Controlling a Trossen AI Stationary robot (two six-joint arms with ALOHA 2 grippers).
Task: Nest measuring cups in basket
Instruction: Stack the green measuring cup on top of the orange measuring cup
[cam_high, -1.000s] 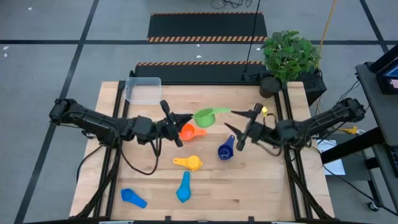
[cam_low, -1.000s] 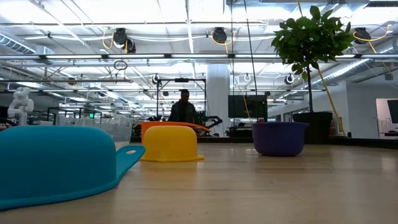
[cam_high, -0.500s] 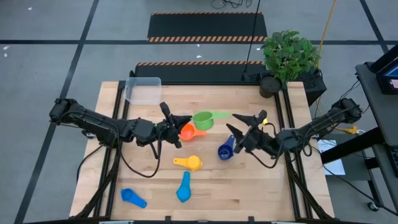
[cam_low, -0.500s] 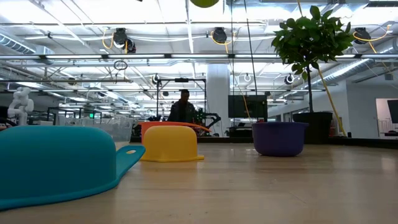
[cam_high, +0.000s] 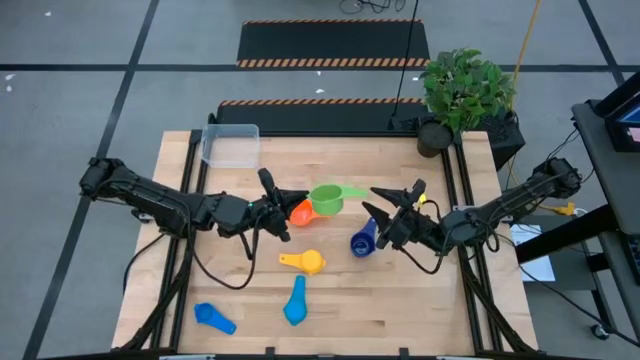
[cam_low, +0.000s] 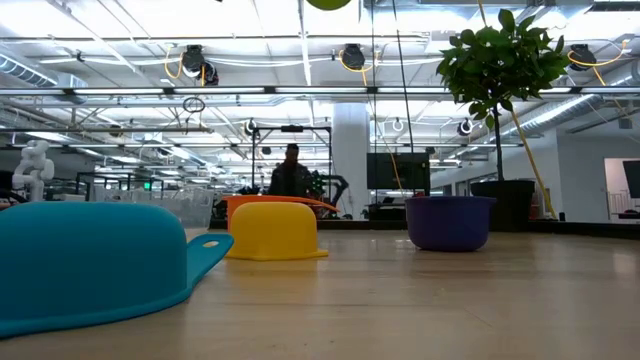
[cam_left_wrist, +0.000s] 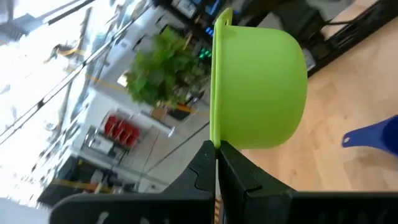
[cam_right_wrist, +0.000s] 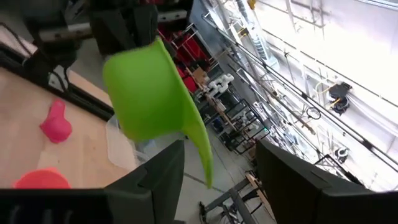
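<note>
Nearest: light blue cups (cam_high: 297, 300), yellow cup (cam_high: 303, 262) lie loose. Mid-table: left gripper (cam_high: 284, 199) pinched on green cup (cam_high: 327, 197) rim, cup raised; right gripper (cam_high: 372, 200) fingers apart beside handle. Likely handover; next needs right closing on handle. Basket (cam_high: 231, 145) far-left corner.

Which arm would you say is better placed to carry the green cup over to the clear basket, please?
Left, probably. The left gripper is already shut on the green cup, and the basket sits on its side of the table. The right gripper, open, only reaches toward the cup's handle.
</note>
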